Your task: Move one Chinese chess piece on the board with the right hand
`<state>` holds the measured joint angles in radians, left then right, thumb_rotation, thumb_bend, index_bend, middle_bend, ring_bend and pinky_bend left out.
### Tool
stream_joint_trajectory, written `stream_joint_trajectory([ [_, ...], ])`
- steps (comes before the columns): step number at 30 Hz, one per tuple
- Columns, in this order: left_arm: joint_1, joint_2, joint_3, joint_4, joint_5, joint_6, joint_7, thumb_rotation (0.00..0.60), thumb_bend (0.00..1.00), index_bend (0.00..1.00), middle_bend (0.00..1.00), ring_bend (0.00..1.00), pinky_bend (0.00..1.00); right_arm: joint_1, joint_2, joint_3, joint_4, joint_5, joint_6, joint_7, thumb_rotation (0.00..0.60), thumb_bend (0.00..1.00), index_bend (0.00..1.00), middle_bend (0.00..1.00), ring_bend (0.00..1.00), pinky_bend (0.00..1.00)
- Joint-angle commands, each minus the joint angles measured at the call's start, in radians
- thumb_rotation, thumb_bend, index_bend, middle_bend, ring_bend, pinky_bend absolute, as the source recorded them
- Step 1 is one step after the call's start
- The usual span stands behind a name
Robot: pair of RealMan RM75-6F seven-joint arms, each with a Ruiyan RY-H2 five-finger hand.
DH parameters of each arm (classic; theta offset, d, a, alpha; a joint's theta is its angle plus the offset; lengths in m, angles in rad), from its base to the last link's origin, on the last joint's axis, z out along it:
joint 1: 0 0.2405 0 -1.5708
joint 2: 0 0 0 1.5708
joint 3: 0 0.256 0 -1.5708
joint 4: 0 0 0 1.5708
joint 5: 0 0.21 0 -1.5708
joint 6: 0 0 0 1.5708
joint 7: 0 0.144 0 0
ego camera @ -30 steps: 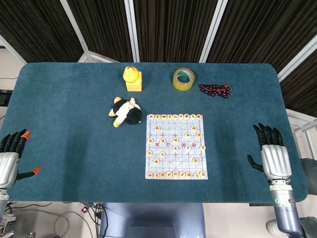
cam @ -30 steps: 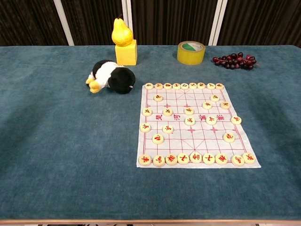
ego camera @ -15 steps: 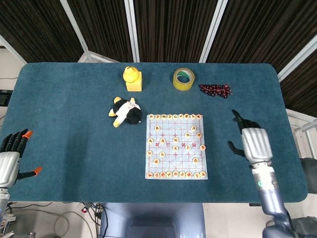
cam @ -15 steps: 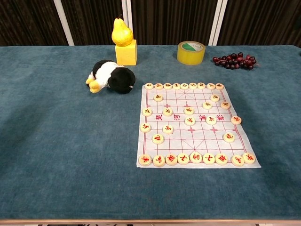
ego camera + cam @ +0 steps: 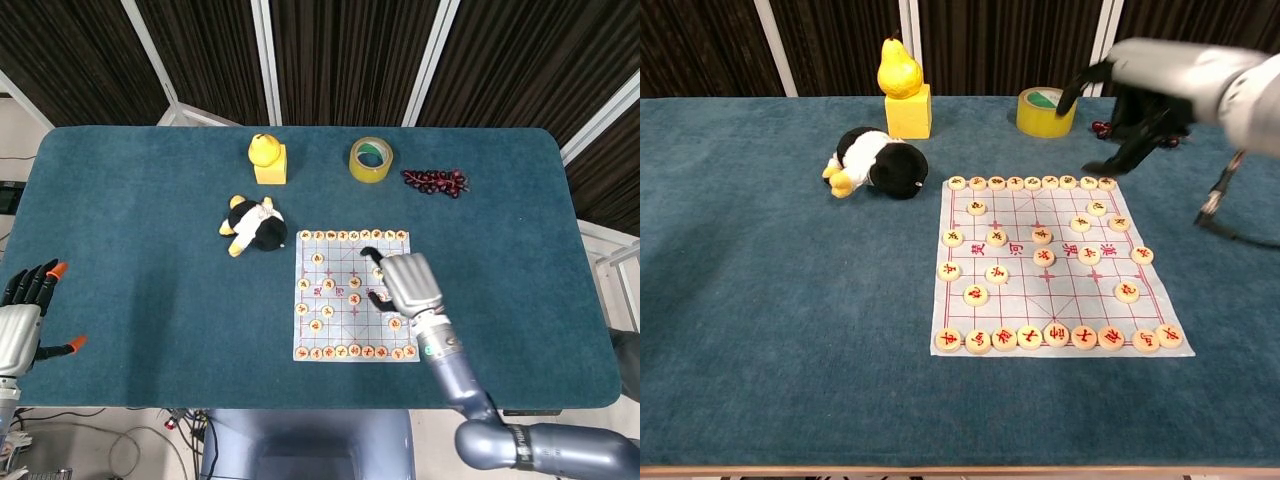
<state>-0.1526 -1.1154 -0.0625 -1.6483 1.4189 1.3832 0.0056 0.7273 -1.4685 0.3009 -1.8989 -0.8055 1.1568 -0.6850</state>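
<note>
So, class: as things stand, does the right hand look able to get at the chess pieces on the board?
Probably yes. The right hand hovers open over the board's right half, nothing lies between it and the chess pieces, and the stuffed toy sits off the board.

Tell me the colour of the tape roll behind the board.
Yellow tape roll, greenish inside; clearest in the chest view.

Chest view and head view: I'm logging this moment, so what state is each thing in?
right hand: open, raised over the board's right side, holding nothing
left hand: open, at the table's left edge
chess pieces: flat on the board
board: spread flat
plush penguin: lying on its side
pear: upright on the yellow block
tape roll: lying flat
</note>
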Motion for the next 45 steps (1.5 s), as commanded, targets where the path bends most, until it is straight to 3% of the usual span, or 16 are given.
stream_joint_trajectory([
  [1,-0.001,0.001,0.000,0.000,-0.001,-0.004,-0.005,0.600,0.00,0.00,0.00,0.00,0.00,0.043,-0.074,-0.033,0.046,0.037,0.008,-0.057,0.600,0.36,0.30,1.00,1.00,0.91],
  [9,-0.005,0.006,0.001,-0.002,-0.003,-0.013,-0.020,0.600,0.00,0.00,0.00,0.00,0.00,0.071,-0.197,-0.093,0.152,0.051,0.030,-0.102,0.600,0.36,0.41,1.00,1.00,0.93],
  [16,-0.006,0.009,0.000,-0.003,-0.007,-0.018,-0.034,0.600,0.00,0.00,0.00,0.00,0.00,0.086,-0.264,-0.088,0.255,0.056,0.033,-0.093,0.600,0.36,0.44,1.00,1.00,0.95],
  [30,-0.008,0.012,0.002,-0.008,-0.008,-0.023,-0.043,0.600,0.00,0.00,0.00,0.00,0.00,0.096,-0.282,-0.078,0.304,0.141,0.033,-0.138,0.600,0.32,0.41,1.00,1.00,0.98],
  [45,-0.009,0.013,0.003,-0.010,-0.010,-0.027,-0.045,0.600,0.00,0.00,0.00,0.00,0.00,0.101,-0.309,-0.062,0.360,0.145,-0.004,-0.089,0.600,0.31,0.45,1.00,1.00,1.00],
])
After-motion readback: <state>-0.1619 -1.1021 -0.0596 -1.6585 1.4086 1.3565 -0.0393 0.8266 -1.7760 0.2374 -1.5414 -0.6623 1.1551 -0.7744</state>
